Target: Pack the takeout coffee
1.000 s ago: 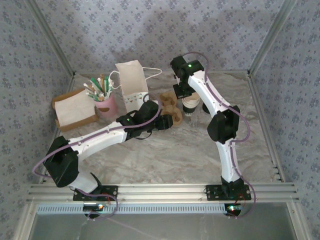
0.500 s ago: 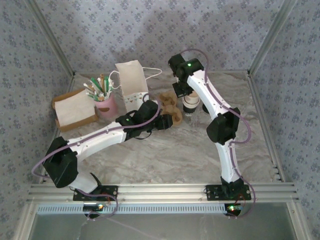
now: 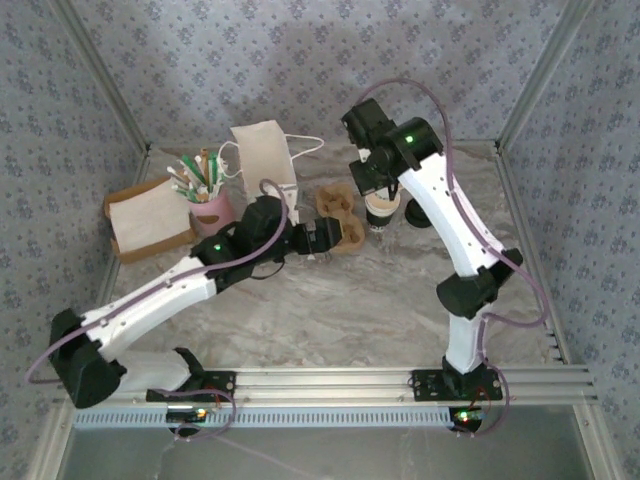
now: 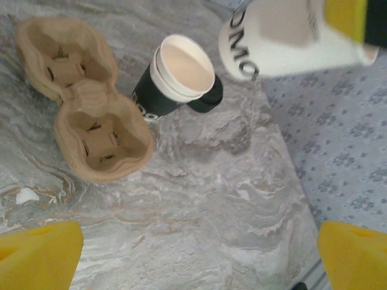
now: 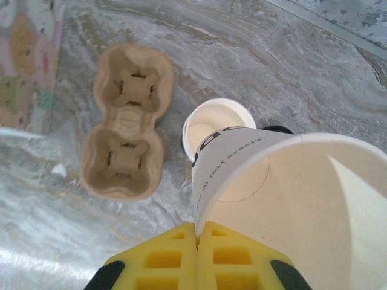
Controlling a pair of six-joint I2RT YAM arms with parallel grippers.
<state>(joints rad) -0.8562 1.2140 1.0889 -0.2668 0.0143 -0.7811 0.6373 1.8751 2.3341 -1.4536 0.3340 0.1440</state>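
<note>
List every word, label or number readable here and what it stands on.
"OMO", cut off, large dark letters on the held white cup, left wrist view.
Small print on that cup, right wrist view: too blurred to read.
White marks on the dark-banded cup: too small.

Overhead camera looks down; close wrist cameras share carrier (image 4: 91,99) and coffee cup (image 4: 181,66).
</note>
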